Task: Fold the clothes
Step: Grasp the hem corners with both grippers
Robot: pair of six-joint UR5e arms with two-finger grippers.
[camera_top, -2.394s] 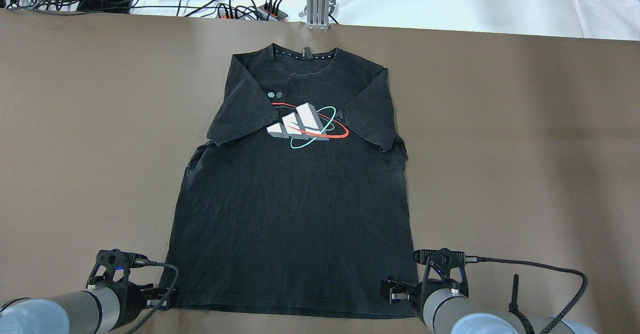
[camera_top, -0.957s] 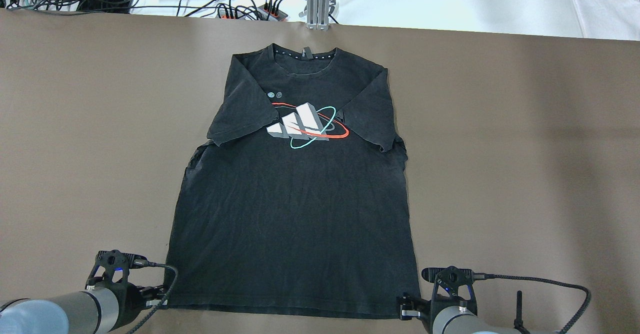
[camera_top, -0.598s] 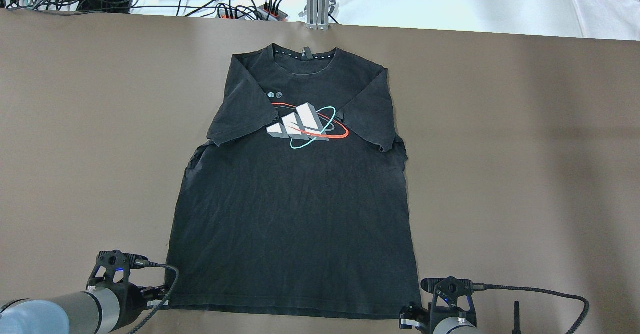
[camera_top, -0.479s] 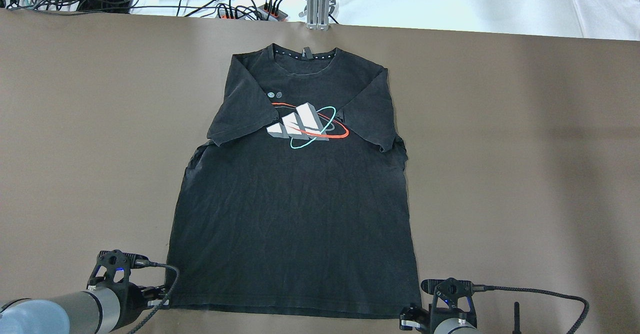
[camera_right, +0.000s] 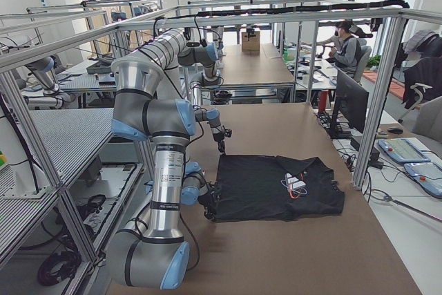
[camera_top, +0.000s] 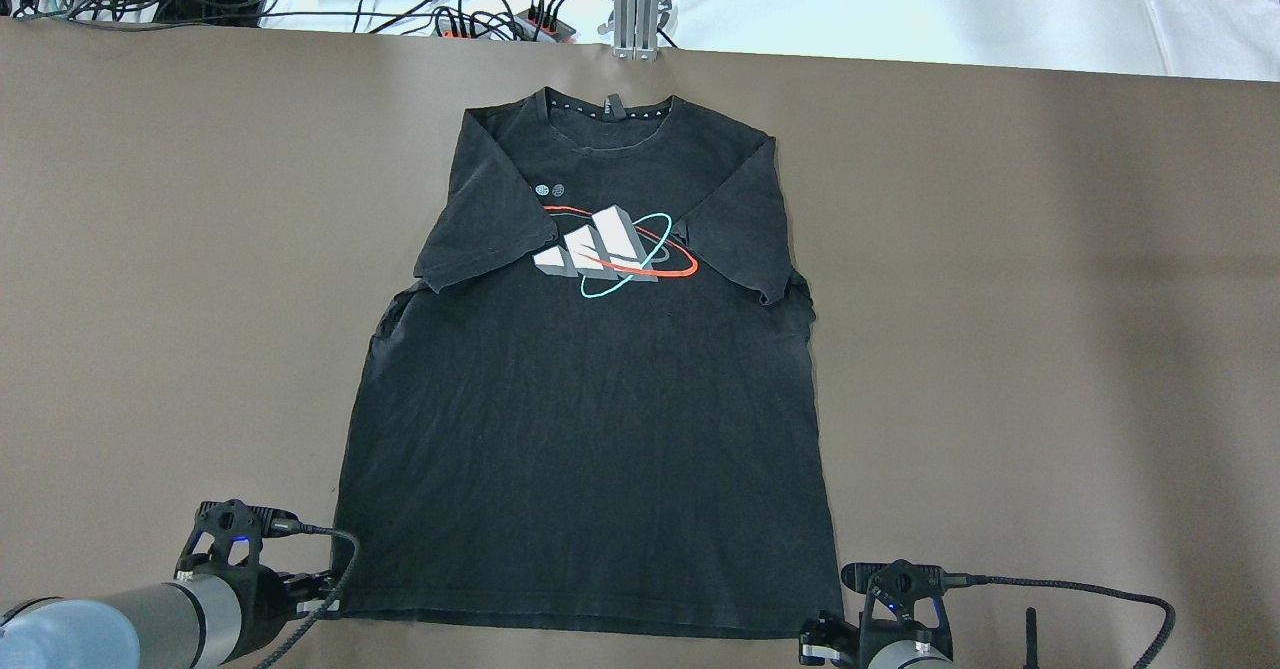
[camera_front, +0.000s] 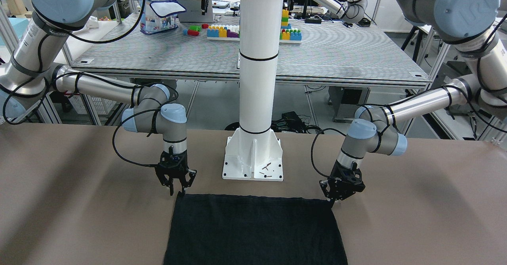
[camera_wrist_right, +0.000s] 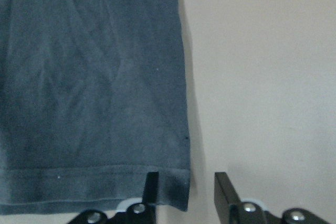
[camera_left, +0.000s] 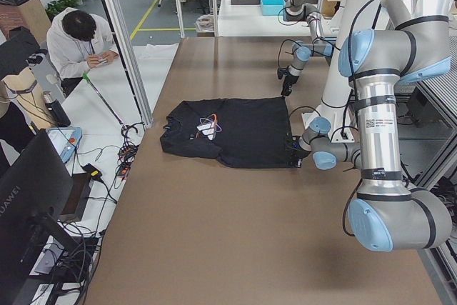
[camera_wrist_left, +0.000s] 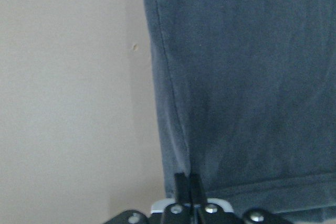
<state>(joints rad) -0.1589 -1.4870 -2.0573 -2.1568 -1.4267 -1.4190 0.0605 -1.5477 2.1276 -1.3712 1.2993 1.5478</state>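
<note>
Meanwhile we saw the right claw (camera_wrist_right: 186, 178), spread, drawn back to a near corner of the shirt (camera_top: 590, 399); the left claw (camera_wrist_left: 187, 182) pinched the other corner, cloth flat on the surface (camera_top: 1000, 349).

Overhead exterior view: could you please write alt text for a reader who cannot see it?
A black T-shirt with a printed logo lies flat on a brown table, sleeves folded inward, collar away from the robot. The left hand and the right hand sit at its two near hem corners.
</note>
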